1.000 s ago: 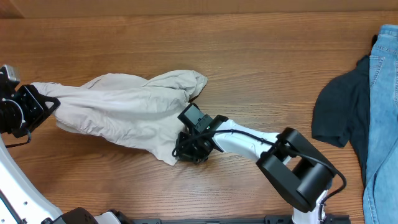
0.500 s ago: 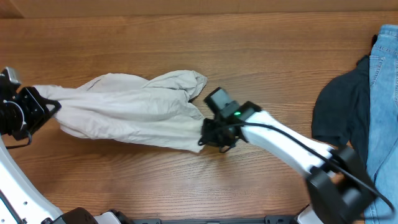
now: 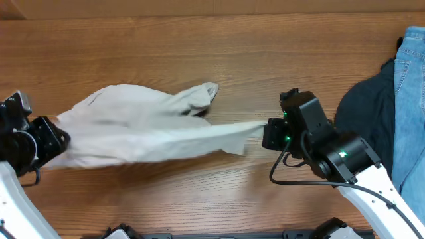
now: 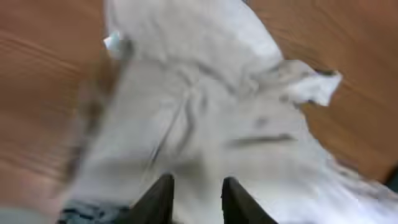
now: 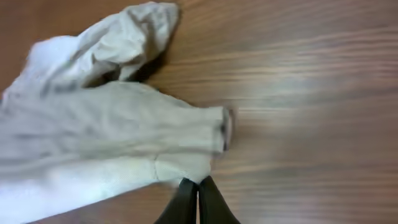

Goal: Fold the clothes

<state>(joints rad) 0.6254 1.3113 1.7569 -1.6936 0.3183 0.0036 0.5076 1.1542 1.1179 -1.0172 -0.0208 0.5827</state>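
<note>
The clothes, a pair of beige shorts (image 3: 146,129), lie stretched left to right across the wooden table (image 3: 199,40). My right gripper (image 3: 264,133) is shut on the shorts' right end. In the right wrist view its fingertips (image 5: 198,182) pinch a corner of the fabric (image 5: 106,130). My left gripper (image 3: 58,137) is at the shorts' left end. In the blurred left wrist view its jaws (image 4: 196,180) stand apart, with cloth (image 4: 217,112) showing in the gap and beyond. A small white tag (image 4: 114,42) shows at the far edge.
A dark navy garment (image 3: 362,123) and blue jeans (image 3: 408,119) lie at the right edge of the table, just behind my right arm. Bare wood lies behind and in front of the shorts.
My right gripper has carried its end of the shorts far to the right, pulling them out long. My left gripper's jaws have parted and it sits a little nearer to me.
</note>
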